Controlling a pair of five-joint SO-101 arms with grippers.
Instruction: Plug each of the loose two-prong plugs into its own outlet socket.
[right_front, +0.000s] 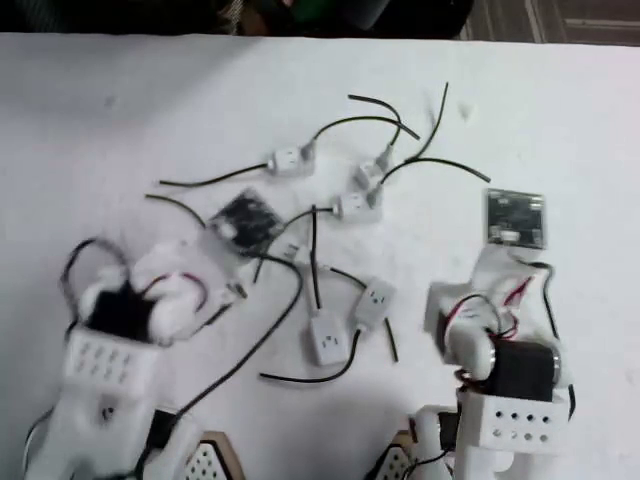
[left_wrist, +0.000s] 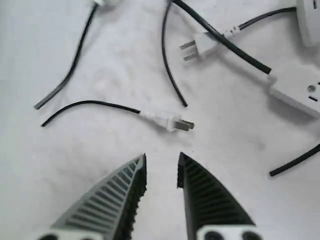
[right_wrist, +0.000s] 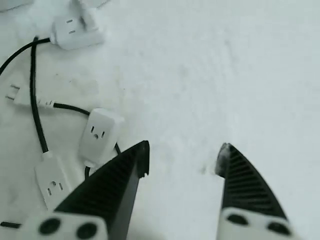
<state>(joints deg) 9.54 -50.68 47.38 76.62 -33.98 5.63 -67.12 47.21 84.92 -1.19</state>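
**Both grippers empty, plugs loose on the table**

Left gripper (left_wrist: 161, 160): jaws apart by a narrow gap, nothing between them, touching nothing, low over the white table (left_wrist: 60, 170). The nearest plug (left_wrist: 175, 123) lies just beyond the fingertips. It is white, with both prongs bare, and a thin black lead trails away from it. It is not in any socket. The second plug (left_wrist: 200, 47) lies farther out, also loose with its prongs bare. A thick black cable (left_wrist: 220, 37) crosses this plug's lead and ends at a white socket block (left_wrist: 297, 87).

Right gripper (right_wrist: 184, 150): jaws wide apart, holding nothing, over bare table. The closest socket (right_wrist: 100, 131) sits just beside one fingertip, face up and empty. The next socket (right_wrist: 50, 184) lies beside that same finger, also empty. The far socket (right_wrist: 72, 31) lies well beyond both. Another loose plug (right_wrist: 15, 95) lies between the far socket and the next socket.

In the high view, the left arm (right_front: 105, 350) stands at the near-left corner of the table. The right arm (right_front: 505, 385) stands at the near-right corner. The plugs and sockets lie around the middle of the table, well off every edge.
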